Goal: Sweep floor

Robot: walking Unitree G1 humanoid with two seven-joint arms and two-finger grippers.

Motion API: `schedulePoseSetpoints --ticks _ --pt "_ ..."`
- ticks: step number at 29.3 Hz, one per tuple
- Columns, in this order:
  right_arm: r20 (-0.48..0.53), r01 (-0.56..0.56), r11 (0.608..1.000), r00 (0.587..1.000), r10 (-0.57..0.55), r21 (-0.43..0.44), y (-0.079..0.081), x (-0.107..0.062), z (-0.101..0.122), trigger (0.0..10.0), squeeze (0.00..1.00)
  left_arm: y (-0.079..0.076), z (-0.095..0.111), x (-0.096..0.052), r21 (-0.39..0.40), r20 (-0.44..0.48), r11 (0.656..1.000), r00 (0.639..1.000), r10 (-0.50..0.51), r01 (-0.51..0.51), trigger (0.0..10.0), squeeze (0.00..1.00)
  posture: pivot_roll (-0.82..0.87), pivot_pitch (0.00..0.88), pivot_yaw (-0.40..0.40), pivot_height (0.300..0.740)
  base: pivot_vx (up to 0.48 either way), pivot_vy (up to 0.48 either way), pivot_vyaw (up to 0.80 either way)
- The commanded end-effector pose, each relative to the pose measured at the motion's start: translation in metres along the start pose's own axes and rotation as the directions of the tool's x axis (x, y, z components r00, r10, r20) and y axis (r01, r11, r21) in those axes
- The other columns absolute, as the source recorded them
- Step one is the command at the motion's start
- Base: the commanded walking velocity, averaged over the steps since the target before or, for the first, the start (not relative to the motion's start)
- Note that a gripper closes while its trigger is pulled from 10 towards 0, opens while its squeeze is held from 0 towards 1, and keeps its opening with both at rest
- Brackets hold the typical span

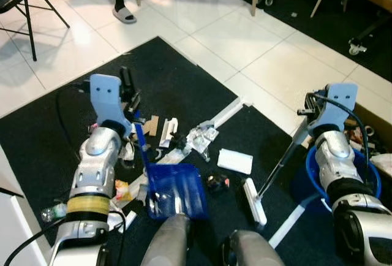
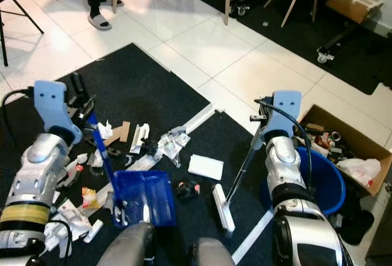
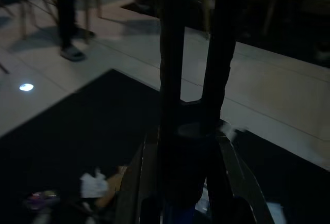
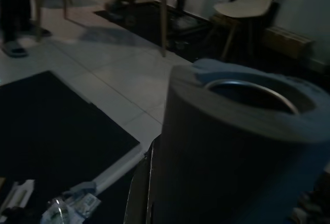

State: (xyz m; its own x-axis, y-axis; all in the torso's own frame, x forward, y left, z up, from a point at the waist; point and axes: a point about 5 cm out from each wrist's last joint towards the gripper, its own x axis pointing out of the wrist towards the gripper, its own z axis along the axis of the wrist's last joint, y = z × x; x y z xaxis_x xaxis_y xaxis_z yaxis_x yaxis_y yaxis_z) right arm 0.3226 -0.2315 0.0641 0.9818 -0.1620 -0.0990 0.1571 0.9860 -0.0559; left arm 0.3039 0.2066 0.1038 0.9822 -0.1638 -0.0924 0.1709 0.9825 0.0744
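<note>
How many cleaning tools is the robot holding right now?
2: a blue dustpan in the left pincer, resting on the black mat, and a broom in the right pincer, by the blue bin.

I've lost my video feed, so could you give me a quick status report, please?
Left gripper holds blue dustpan by its handle. Right gripper holds broom. Litter scattered on black mat.

Black mat (image 1: 184, 88) over white tile floor (image 1: 220, 33).
On my mat: blue dustpan (image 1: 176, 191) near me, scattered litter (image 1: 184, 140) beyond it, white paper (image 1: 235, 160) and broom head (image 1: 255, 201) to the right. Blue bin (image 2: 327, 183) and cardboard box (image 2: 343, 134) stand far right.
</note>
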Motion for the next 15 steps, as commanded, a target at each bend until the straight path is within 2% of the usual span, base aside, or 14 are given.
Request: schedulePoseSetpoints --ticks 1,3,9,11,14,15 --pt "0.021 0.02 1.0 1.0 -0.019 -0.013 -0.003 0.0 0.002 10.0 0.0 -0.004 0.003 0.003 0.006 0.005 1.0 1.0 -0.026 0.026 10.0 0.0 0.04 0.019 -0.037 0.74 0.0 0.0 0.0" --pt "0.017 -0.011 1.0 1.0 0.011 -0.007 0.001 -0.001 -0.001 10.0 0.0 -0.008 0.007 0.005 0.017 0.003 0.998 0.998 -0.059 0.059 10.0 0.0 0.05 0.047 -0.026 0.74 0.0 0.0 0.0" --pt "0.018 -0.009 1.0 1.0 0.009 -0.02 0.001 -0.003 -0.002 10.0 0.0 -0.009 0.009 0.005 0.037 0.007 0.997 0.997 -0.073 0.073 10.0 0.0 0.05 0.079 -0.011 0.74 0.0 0.0 0.0" --pt "0.021 -0.003 1.0 1.0 0.004 -0.02 -0.001 -0.003 -0.002 10.0 0.0 -0.003 0.013 0.005 0.118 0.051 0.993 0.998 -0.025 0.018 10.0 0.0 0.05 0.086 -0.01 0.74 0.0 0.0 0.0" --pt "0.027 -0.004 1.0 1.0 0.004 -0.02 -0.003 -0.002 -0.001 10.0 0.0 -0.001 0.011 0.003 0.221 0.076 0.975 0.997 -0.018 0.0 10.0 0.0 0.04 0.089 -0.013 0.74 0.0 0.0 0.0" --pt "0.03 -0.005 1.0 1.0 0.005 -0.02 -0.003 -0.002 0.0 10.0 0.0 -0.002 0.008 0.002 0.228 0.07 0.974 0.997 -0.019 0.002 10.0 0.0 0.04 0.087 -0.014 0.74 0.0 0.0 0.0"
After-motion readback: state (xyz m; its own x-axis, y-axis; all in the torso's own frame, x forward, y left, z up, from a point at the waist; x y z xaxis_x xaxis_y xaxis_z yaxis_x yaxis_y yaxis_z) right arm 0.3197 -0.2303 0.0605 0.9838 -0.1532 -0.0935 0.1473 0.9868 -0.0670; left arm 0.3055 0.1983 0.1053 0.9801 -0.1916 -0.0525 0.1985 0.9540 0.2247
